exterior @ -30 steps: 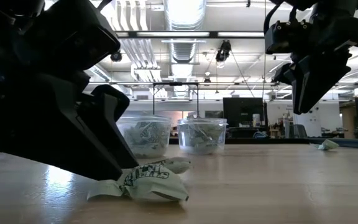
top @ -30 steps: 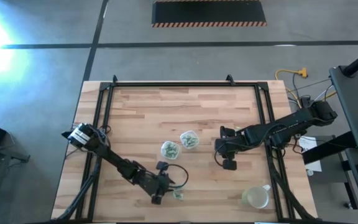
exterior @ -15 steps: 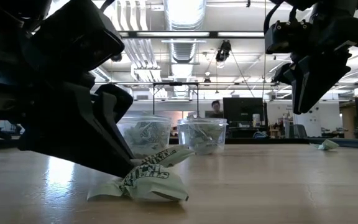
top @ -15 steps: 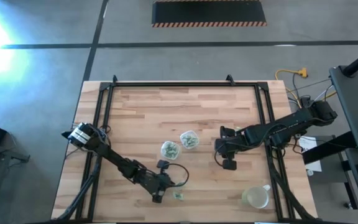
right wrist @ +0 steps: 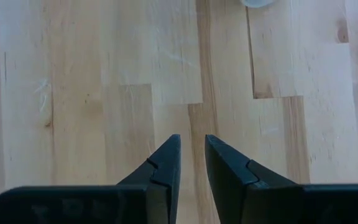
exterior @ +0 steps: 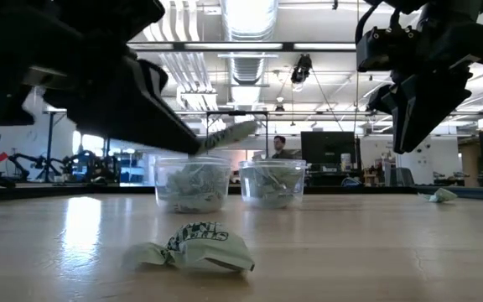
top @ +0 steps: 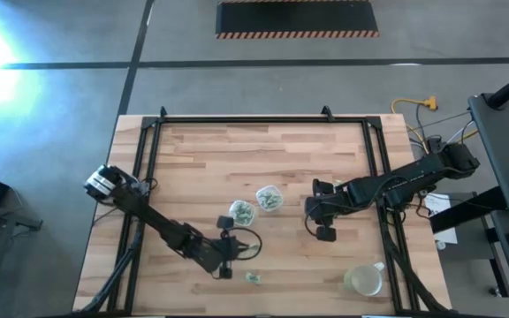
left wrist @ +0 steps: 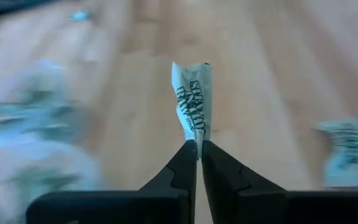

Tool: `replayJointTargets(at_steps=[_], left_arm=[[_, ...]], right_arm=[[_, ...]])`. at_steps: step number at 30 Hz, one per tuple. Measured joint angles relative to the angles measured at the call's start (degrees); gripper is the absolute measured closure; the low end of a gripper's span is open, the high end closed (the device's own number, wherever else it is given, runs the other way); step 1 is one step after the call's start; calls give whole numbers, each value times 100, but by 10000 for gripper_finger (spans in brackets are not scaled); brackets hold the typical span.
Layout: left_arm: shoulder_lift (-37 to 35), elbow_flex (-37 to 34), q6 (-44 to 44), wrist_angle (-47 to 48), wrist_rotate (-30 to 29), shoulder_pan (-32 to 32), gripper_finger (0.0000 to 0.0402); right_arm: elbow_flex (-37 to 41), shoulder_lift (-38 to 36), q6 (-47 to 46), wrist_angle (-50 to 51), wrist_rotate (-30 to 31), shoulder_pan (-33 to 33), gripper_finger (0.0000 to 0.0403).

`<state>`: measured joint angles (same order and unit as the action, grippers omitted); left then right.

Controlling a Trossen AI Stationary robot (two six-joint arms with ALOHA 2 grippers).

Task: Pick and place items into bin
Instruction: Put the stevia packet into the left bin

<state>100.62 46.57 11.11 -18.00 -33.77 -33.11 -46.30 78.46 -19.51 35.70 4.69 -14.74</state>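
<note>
My left gripper (left wrist: 197,144) hangs above the table's near middle, shut on a small pale green-and-white wrapper (left wrist: 193,102) that sticks out past its tips (exterior: 229,134). A second crumpled wrapper (exterior: 198,247) lies flat on the wood below it (top: 253,277). Two small clear tubs (top: 241,212) (top: 269,199) holding more wrappers stand just beyond. My right gripper (right wrist: 192,155) hovers over bare wood right of the tubs (top: 325,234), its fingers a little apart with nothing between them. My left gripper pinches the wrapper's near end (left wrist: 196,138) between its two fingertips. The fingers slant down from the table's left side. The wrapper juts out forward past the tips, lifted clear of the table.
A yellowish-white mug (top: 363,280) stands near the table's front right corner. One more small wrapper (exterior: 440,195) lies far off on the right side. Bare wood stretches across the far half of the table (top: 237,150).
My left gripper has taken hold of one wrapper from the pair at the near middle and risen with it, tipping toward level. That wrapper now hangs clear in the air; the other one stays where it lay.
</note>
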Motion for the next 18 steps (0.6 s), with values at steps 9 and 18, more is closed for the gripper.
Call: replayJointTargets(at_steps=[9, 18], left_arm=[[-944, -18, 33, 1371, -1257, 16, 394], [-1473, -172, 50, 2048, -1328, 435, 394]], right_arm=[[4, 0, 22, -17, -1, 0, 341], [4, -2, 22, -54, -1, 0, 344]])
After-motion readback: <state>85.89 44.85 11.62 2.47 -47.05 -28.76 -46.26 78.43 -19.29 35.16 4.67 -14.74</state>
